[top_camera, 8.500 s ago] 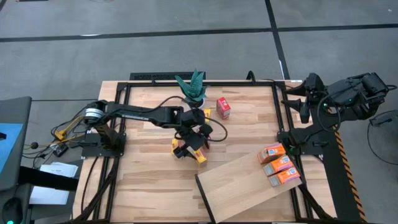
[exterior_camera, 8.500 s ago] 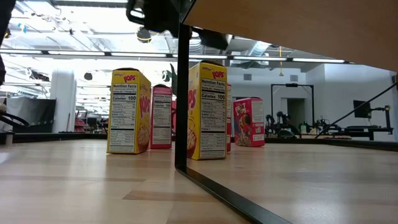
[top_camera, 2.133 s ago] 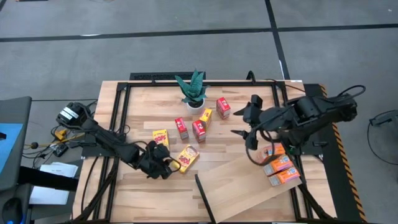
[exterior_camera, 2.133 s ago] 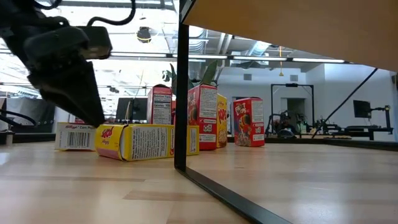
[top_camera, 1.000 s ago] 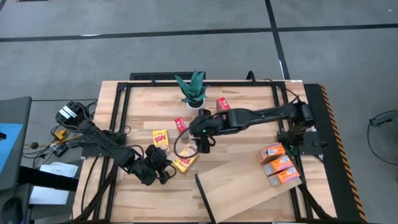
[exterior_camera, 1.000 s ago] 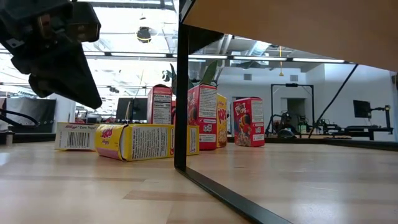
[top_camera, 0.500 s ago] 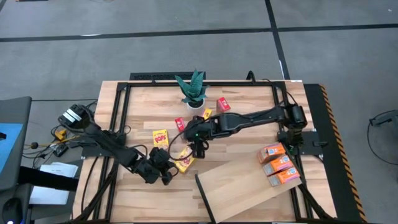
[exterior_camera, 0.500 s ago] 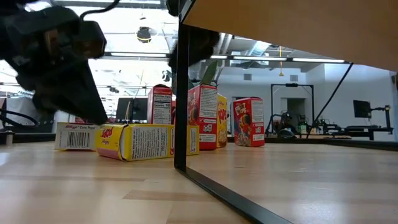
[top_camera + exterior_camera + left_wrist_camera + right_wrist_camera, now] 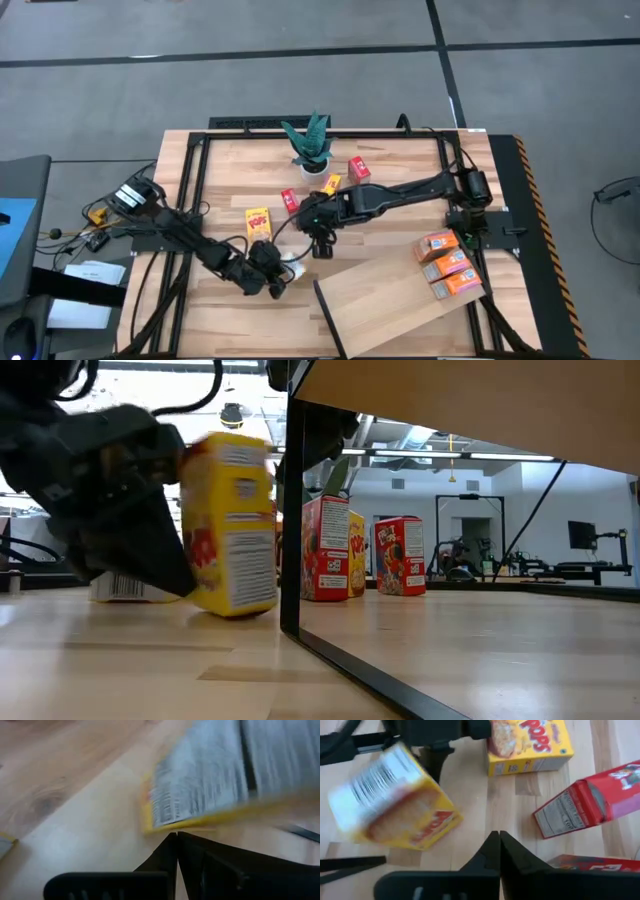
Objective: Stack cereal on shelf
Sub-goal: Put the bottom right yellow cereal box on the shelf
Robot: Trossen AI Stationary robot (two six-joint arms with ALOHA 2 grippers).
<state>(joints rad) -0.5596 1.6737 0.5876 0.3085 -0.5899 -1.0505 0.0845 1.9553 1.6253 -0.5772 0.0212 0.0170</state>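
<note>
My left gripper (image 9: 272, 283) sits near the table's near-middle, fingers pressed together, nothing clamped; its closed tip is right against a yellow box (image 9: 228, 525) that stands tipped on a lower corner in the low view, blurred. My right gripper (image 9: 322, 247) hangs just past that box, toward the table centre, fingers together and empty, above the tabletop. In the right wrist view the tipping box shows beside a second yellow box (image 9: 527, 746) lying flat and a red box (image 9: 580, 802) leaning. 2 more red boxes stand upright farther back in the low view, near the potted plant (image 9: 308, 142). 3 orange boxes (image 9: 450, 265) already lie on the shelf (image 9: 390, 300) at its right end; the shelf's left part is bare. Judgement: these boxes look light, hollow, stiff cardboard with slick printed faces, so they tip and slide easily and crush if squeezed hard. Best hold is across the 2 narrow sides, mid-height, moderate squeeze.
</note>
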